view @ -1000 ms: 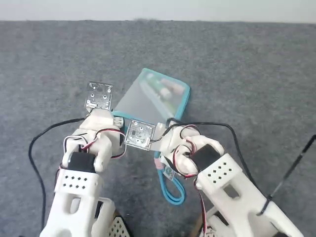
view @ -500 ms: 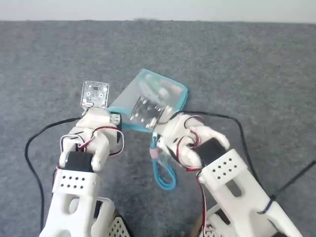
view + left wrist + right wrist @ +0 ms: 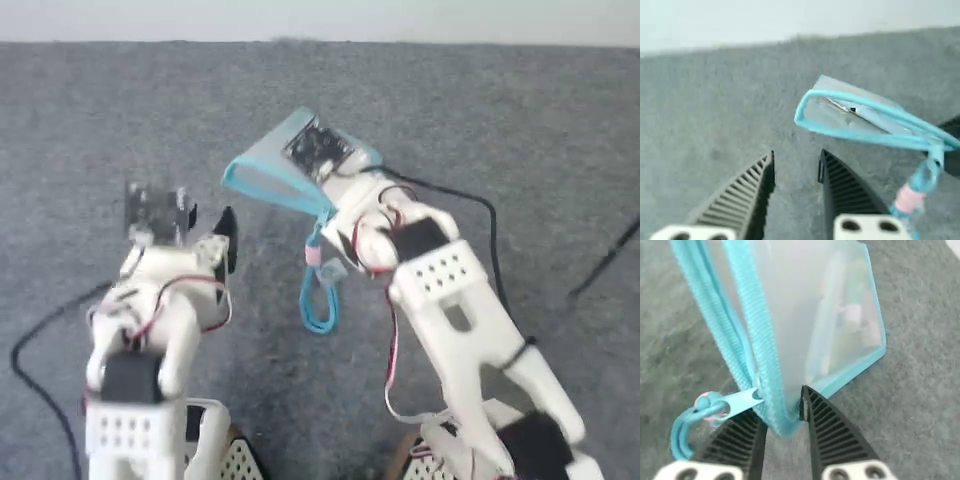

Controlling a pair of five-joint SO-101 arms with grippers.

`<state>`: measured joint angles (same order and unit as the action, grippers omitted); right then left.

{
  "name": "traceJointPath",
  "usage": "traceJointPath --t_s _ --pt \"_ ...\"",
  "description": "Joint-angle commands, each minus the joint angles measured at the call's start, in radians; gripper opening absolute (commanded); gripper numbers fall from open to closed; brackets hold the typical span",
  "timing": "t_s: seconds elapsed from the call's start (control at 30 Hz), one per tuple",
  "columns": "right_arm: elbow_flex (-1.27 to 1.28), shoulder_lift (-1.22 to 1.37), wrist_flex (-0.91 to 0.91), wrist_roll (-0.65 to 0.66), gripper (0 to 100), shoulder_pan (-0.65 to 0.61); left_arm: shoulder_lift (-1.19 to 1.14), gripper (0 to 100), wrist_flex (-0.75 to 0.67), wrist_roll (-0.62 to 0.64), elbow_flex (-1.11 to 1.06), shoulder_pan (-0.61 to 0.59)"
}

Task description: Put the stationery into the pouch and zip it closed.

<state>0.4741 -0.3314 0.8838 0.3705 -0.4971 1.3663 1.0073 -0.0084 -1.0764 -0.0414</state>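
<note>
Zipping step. Right hand clenched on pouch corner, zip pull just beside; left hand released, apart. Next likely needed: pull grasped.

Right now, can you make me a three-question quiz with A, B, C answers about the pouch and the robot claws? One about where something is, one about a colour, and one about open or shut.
1. Where is the stationery?
A. inside the pouch
B. lying on the grey carpet
C. on top of an arm

2. What colour is the pouch's zipper edge?
A. red
B. yellow
C. blue

3. How is the left claw?
A. shut on the pouch
B. open and empty
C. shut on a pen

Answers:
1. A, the things show through the pouch's clear side.
2. C, the fabric band along the zip is light blue.
3. B, its two fingers stand apart with only carpet between them, away from the pouch.
</note>
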Motion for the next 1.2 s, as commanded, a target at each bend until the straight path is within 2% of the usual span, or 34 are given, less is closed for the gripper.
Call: traceJointPath --t_s 0.0,0.1,0.23,0.43,0.53,0.7,0.9,1.0,1.17 --pt "-0.112 0.013 0.042 -0.071 0.7 0.028 0.141 14 0.044 -0.072 -0.041 0.089" --pt "-0.170 0.012 0.091 -0.095 0.7 0.027 0.127 14 0.054 -0.091 -0.079 0.181" --pt "-0.204 -0.010 0.162 -0.104 0.7 0.022 0.029 15 0.029 -0.089 -0.081 0.213" --pt "-0.169 -0.130 0.223 -0.140 0.7 -0.039 -0.149 30 -0.060 -0.058 -0.077 0.213" --pt "-0.158 -0.182 0.249 -0.144 0.7 -0.051 -0.170 30 -0.071 -0.061 -0.079 0.218" --pt "-0.155 -0.216 0.291 -0.146 0.7 -0.071 -0.175 30 -0.069 -0.058 -0.082 0.301" --pt "-0.152 -0.217 0.340 -0.140 0.7 -0.130 -0.176 30 -0.095 -0.031 -0.088 0.305" --pt "-0.118 -0.217 0.338 -0.137 0.7 -0.131 -0.170 23 -0.132 -0.034 -0.108 0.304" --pt "0.009 -0.216 0.257 -0.104 0.7 -0.128 -0.167 1 -0.143 -0.069 -0.107 0.302"
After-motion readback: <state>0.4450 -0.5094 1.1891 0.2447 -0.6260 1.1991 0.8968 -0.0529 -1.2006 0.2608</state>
